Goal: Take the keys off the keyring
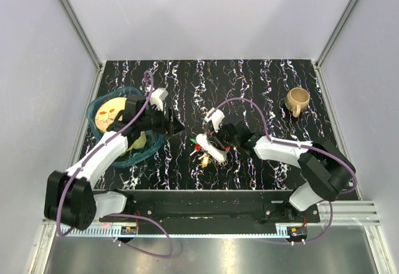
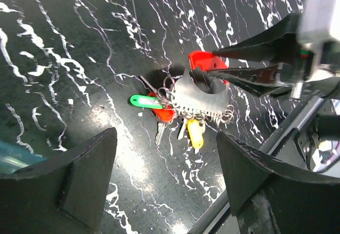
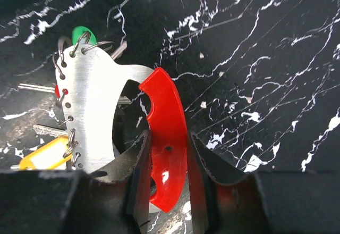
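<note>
Top view / keyring: the keyring (image 1: 212, 149) lies on the table (image 1: 262, 81) between the two arms, towards the near edge. The keys (image 1: 203, 155) are fanned along its left side.
Top view / right gripper: the right gripper (image 1: 219, 139) is at the keyring's right end. How far it is closed is too small to tell here.
Top view / left gripper: the left gripper (image 1: 177, 126) is just left of the bunch and apart from it, with the plate (image 1: 106, 115) behind it. The mug (image 1: 297, 101) is well apart.
Left wrist / left gripper: jaws spread wide, nothing between them, pointed at the bunch.
Left wrist / keys: the green key (image 2: 146, 102), yellow-tagged key (image 2: 195, 134) and silver key (image 2: 159, 134) each hang on small split rings (image 2: 227, 116) through holes along the metal edge.
Right wrist / right gripper: clamped on the keyring by its red piece (image 3: 166, 122), one finger on each side.
Right wrist / keyring body: flat brushed metal, it looks rigid.
Handling (judgement): everything is light. The metal is smooth and likely slippery, the split rings are springy and tight, and the keys swing freely.
Hold point (judgement): the right gripper anchors the red piece, and the left takes one key by its plastic head, green first, since it sticks out clear of the others.
Risk (judgement): the whole bunch drags with the pull, or the head slips out.
</note>
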`<state>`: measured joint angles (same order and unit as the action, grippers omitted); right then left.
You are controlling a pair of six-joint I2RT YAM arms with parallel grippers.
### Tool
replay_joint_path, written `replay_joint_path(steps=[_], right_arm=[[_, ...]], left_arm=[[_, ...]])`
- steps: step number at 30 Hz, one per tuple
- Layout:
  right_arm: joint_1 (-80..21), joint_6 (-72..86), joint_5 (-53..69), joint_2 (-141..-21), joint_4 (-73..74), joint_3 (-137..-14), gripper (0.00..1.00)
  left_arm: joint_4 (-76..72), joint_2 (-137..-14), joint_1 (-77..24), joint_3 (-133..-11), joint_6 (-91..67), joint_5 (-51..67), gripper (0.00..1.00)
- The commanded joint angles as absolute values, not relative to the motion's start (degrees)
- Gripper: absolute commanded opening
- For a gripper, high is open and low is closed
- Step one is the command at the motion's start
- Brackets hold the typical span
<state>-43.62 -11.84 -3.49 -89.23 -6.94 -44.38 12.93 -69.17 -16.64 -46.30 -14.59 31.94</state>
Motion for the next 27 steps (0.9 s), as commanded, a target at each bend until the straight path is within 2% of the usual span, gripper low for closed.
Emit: replay_joint_path(steps=[1, 8, 14, 18, 20, 22, 27], right_arm=[[-44.7, -14.2, -4.0, -84.5, -17.7, -41.8, 0.22], [-45.2, -14.6, -2.8, -82.6, -20.9, -39.9, 0.22], [-45.5, -14.8, -2.1, -81.2, -22.1, -38.9, 0.21], [-45.5, -14.2, -2.5, -80.7, -22.9, -38.1, 0.21], [-45.4, -12.5, -4.0, -80.2, -22.0, -38.7, 0.22], [-45.5, -7.8, -4.7, -80.4, -20.0, -39.8, 0.28], [-45.5, 2.0, -8.9, -82.6, -6.2, -46.5, 0.36]], left_arm=[[7.6, -77.3, -17.0, -50.4, -10.5, 42.9, 0.75], [6.5, -91.4, -20.5, -57.3, -7.4, 51.8, 0.66], [8.1, -99.5, -24.7, -61.7, -4.7, 52.8, 0.64], [10.7, -103.6, -25.2, -63.6, -3.3, 52.0, 0.60], [11.5, -103.5, -25.3, -63.8, -2.6, 50.7, 0.58], [11.7, -101.6, -25.2, -63.6, -2.4, 48.2, 0.58], [7.6, -95.8, -22.3, -61.5, -7.5, 40.5, 0.58]])
